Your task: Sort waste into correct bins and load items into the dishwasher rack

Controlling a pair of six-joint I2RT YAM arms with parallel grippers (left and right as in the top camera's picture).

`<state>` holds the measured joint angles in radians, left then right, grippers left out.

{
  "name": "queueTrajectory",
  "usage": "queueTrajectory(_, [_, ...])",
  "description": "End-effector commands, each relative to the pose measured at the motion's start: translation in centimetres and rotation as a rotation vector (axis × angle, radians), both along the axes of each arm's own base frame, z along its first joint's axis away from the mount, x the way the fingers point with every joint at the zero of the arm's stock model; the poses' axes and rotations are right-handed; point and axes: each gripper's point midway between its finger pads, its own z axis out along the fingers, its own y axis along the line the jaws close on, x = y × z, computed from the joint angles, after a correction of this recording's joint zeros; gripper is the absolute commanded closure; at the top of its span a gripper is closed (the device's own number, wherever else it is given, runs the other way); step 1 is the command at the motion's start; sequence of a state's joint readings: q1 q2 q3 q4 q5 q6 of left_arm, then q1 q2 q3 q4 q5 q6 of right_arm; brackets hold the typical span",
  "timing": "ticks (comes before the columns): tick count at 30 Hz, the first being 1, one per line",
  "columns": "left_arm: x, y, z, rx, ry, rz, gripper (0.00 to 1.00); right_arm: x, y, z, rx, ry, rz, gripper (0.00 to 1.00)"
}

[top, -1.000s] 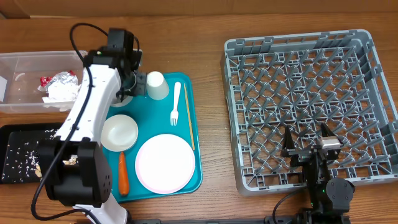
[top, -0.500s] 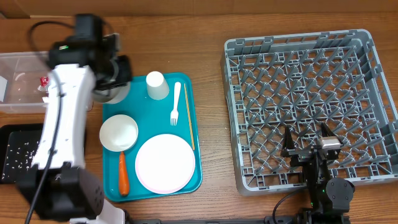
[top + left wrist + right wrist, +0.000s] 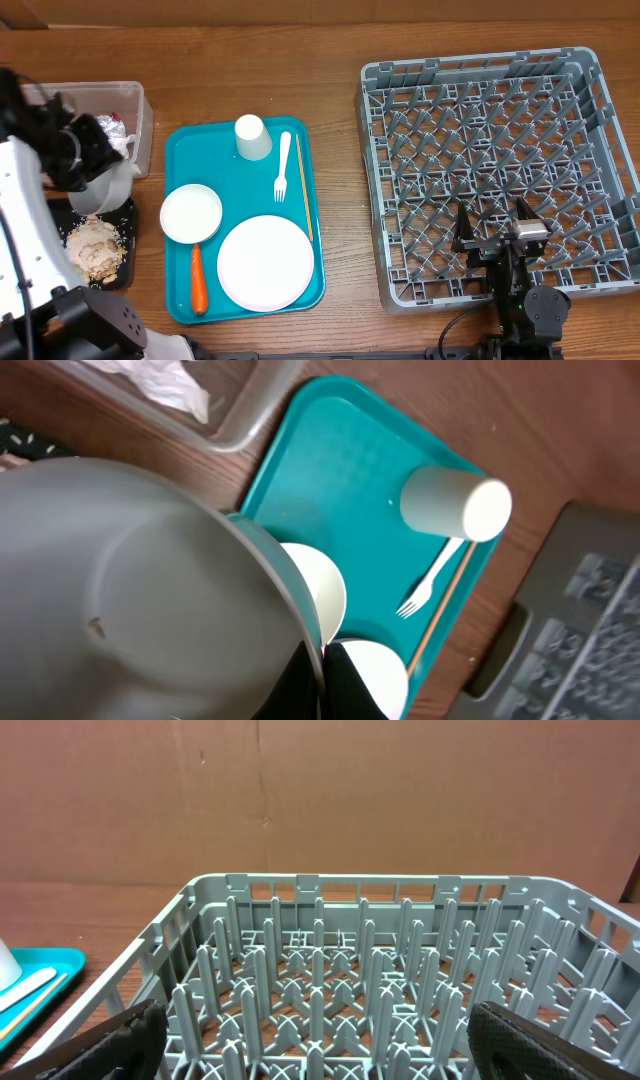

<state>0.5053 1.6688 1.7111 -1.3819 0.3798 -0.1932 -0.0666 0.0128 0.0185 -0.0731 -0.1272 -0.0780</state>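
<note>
White bowl, pinched by its rim in the closed left gripper, hangs tilted over the black tray, with a beige heap of food scraps just below it. The scrap-dumping step looks nearly finished. Beyond the gripper sits the clear tub with the foil wrapper. Far to its right is the dishwasher rack, where the right gripper gapes wide, holding nothing. Next, the bowl must cross the teal tray and settle between pegs.
</note>
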Motion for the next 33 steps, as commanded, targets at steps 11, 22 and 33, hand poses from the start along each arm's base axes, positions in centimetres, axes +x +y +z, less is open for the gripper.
queueTrajectory(11, [-3.0, 4.6, -0.2, -0.29, -0.152, 0.206, 0.96, 0.0, 0.0, -0.2, -0.001, -0.003, 0.0, 0.0])
queueTrajectory(22, [-2.8, 3.4, -0.1, -0.305, -0.211, 0.132, 0.96, 0.0, 0.0, -0.2, -0.001, -0.003, 0.0, 0.0])
queueTrajectory(33, [-1.0, -6.1, 3.3, -0.07, -0.26, -0.229, 0.96, 0.0, 0.0, -0.2, -0.001, -0.003, 0.0, 0.0])
